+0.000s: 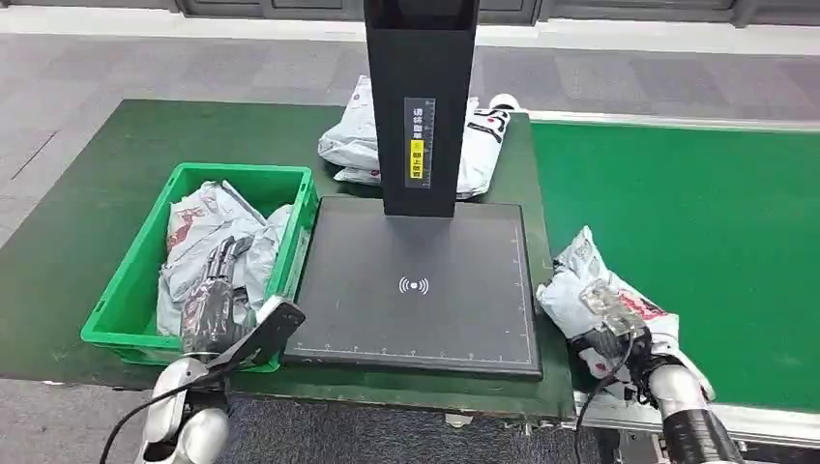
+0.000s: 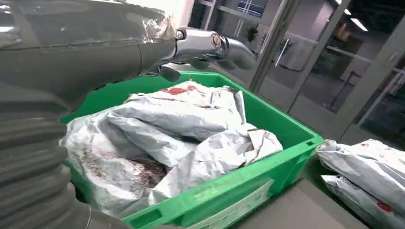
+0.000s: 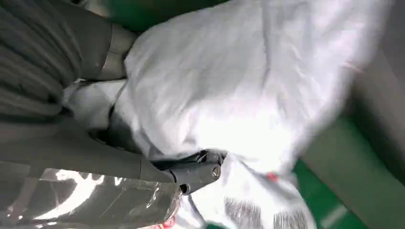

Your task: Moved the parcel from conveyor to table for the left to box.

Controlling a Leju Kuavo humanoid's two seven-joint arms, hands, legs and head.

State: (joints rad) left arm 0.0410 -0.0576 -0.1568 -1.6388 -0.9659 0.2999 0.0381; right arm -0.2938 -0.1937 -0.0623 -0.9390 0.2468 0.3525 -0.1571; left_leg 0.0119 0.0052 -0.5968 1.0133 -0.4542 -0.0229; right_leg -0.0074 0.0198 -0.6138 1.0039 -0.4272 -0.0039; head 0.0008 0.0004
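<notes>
Right hand [image 1: 616, 340] is the closest thing, down at the bottom edge of the head view, and it's wrapped around a grey-white parcel [image 1: 592, 290] that it's moving fast over the green conveyor [image 1: 696, 232] right next to the table's edge. In the right wrist view the fingers [image 3: 196, 169] are pressed into the bag, but the whole shot is blurry and the parcel [image 3: 239, 95] blots out most of the hand, so the print on it is unreadable. Big green table [image 1: 87, 213] carries a dark scanner pad [image 1: 416, 290] with a black post [image 1: 421, 97] rising out of frame, and that post hides the middle of a pile of more bags [image 1: 358, 140] behind it. Left hand [image 1: 218, 290] hangs over the green box [image 1: 290, 193], fingers loosely spread and holding nothing; it covers part of the bags stuffed inside. Left wrist view shows that box [image 2: 282, 157] crammed with crumpled mailers, plus glass doors and a dim hall past it. Floor is grey carpet tile [image 1: 97, 68].
</notes>
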